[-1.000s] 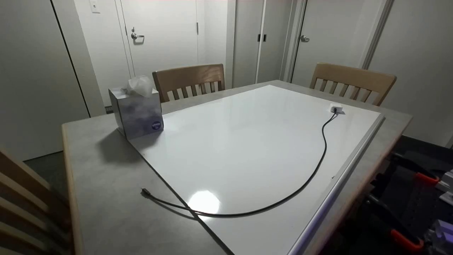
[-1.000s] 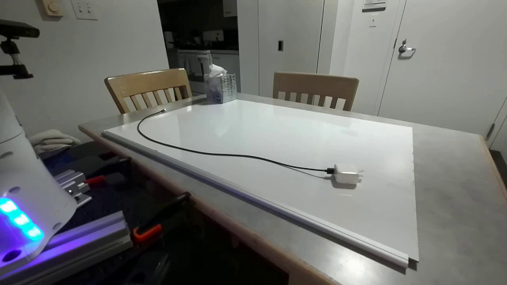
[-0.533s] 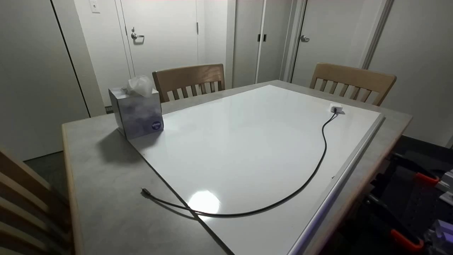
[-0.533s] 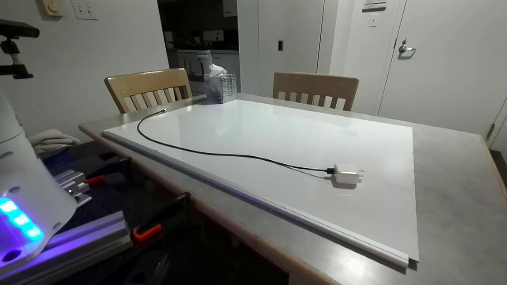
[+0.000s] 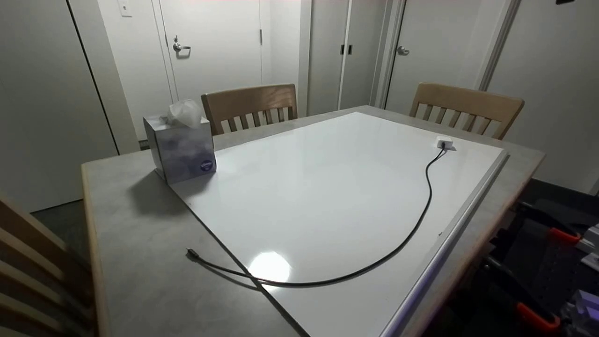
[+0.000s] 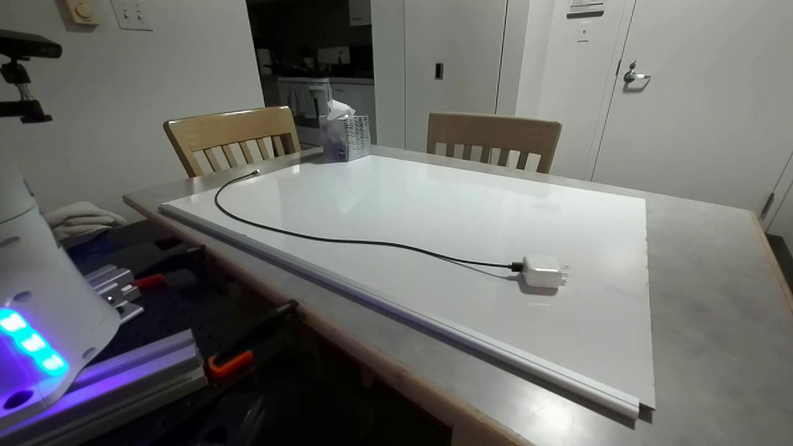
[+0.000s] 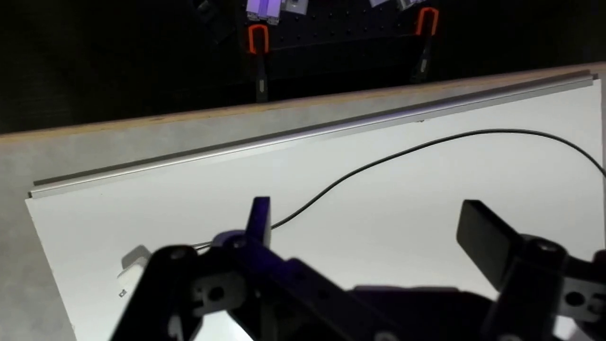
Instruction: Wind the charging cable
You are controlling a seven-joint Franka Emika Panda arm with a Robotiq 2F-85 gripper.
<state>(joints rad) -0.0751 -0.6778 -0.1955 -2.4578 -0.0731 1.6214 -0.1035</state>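
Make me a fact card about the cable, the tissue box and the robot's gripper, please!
Cable: black, one long curve across the white board, not wound up
One end: plugged into a white charger
Other end: a small plug, past the board's edge, over the table
Tissue box: at a corner of the board, a tissue poking out
Gripper: open, holding nothing

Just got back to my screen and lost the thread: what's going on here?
The robot arm has the charging cable to wind, but it is handling nothing at this moment: its tool is open with nothing gripped. The cable lies unwound in a long, loose curve across the whiteboard, one end in the white charger, the free plug reaching past the whiteboard's edge, over the grey tabletop. No coil is made yet.
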